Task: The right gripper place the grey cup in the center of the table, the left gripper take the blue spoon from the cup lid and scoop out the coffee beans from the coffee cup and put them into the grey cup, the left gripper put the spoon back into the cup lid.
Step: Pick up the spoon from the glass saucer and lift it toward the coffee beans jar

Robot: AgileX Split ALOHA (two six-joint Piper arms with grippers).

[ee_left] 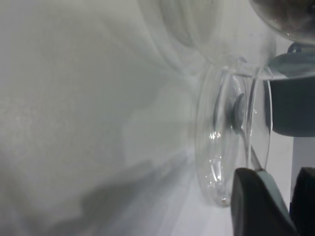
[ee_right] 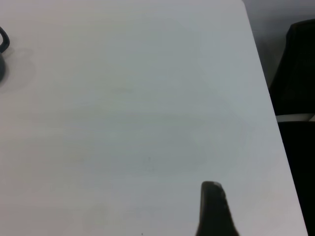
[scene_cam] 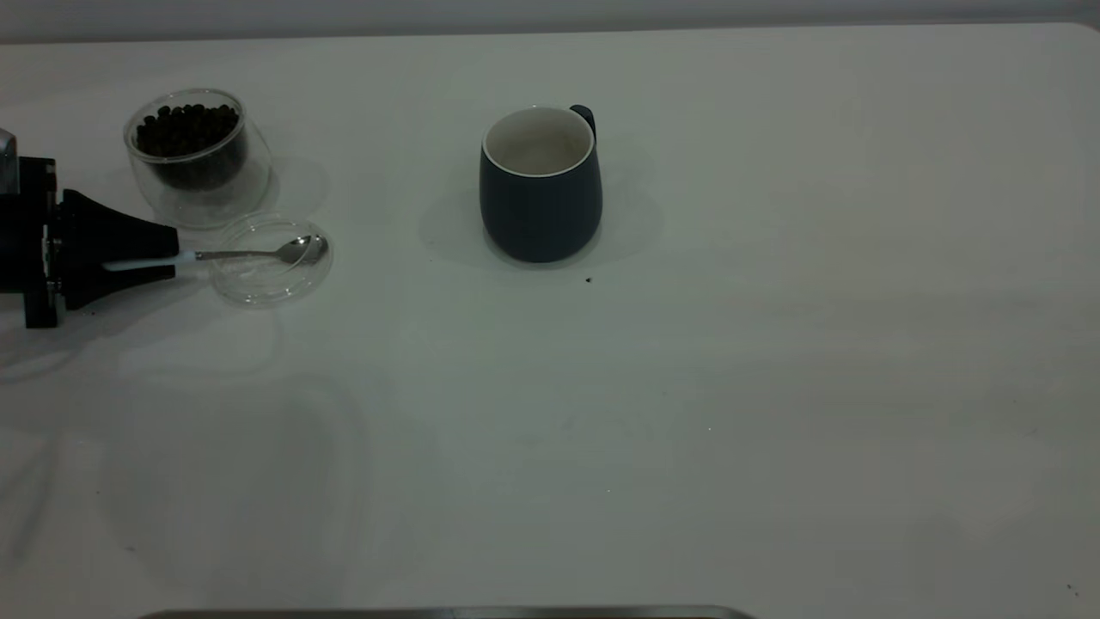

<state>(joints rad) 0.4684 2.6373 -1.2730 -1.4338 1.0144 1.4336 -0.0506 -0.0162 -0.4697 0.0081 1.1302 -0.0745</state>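
The left hand [scene_cam: 172, 258], at the desk's [scene_cam: 773, 387] far left, is closing on the blue spoon's [scene_cam: 249, 254] light, slim, slippery handle over the fragile cup lid [scene_cam: 271, 288].

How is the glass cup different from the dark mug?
The coffee cup is clear glass, while the grey cup is dark blue-grey with a pale inside. The coffee cup holds coffee beans; the grey cup looks empty. The grey cup is taller and has a handle; the coffee cup is squat with none. Both stand upright on the table, open at the top.
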